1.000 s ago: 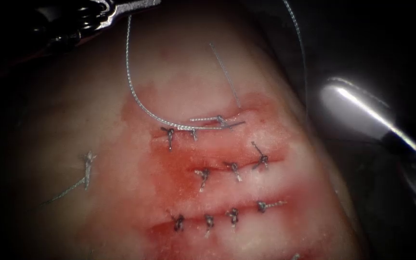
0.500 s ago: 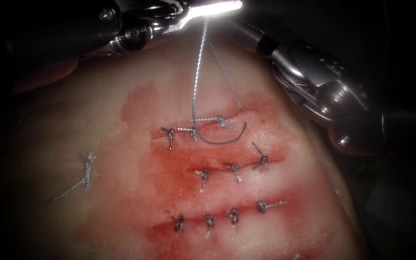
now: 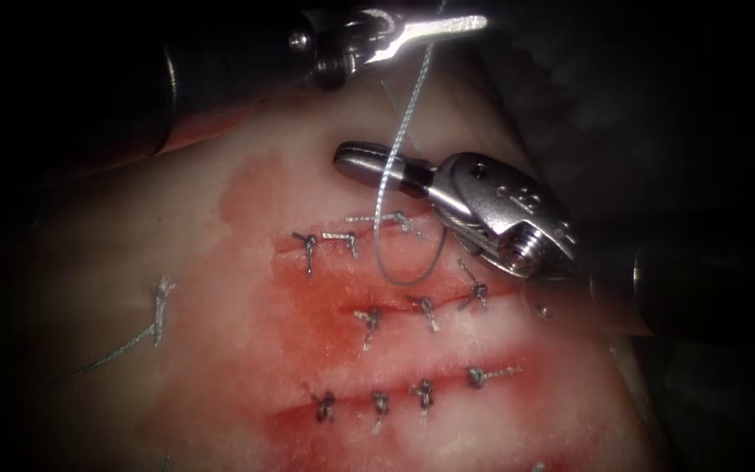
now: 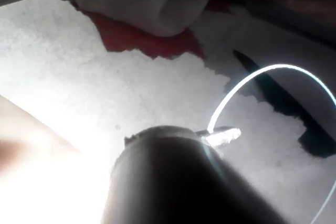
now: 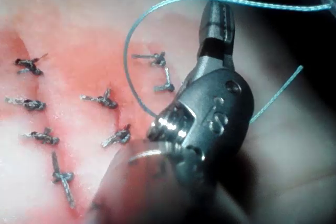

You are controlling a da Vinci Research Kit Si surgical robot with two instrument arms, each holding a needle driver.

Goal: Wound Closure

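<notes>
Left claw [image 3: 452,24] pressed together at the far edge of the tissue [image 3: 176,262], pinching the thread [image 3: 399,140]. From there, thread hanging down across the right claw [image 3: 356,162], then curling into a loop over the uppermost cut [image 3: 377,229]. Right claw lying over the tissue just above that cut, pressed together, gripping nothing. Rows of knotted stitches [image 3: 373,319] across red fluid [image 3: 325,297]. Needle's place: cannot tell.
</notes>
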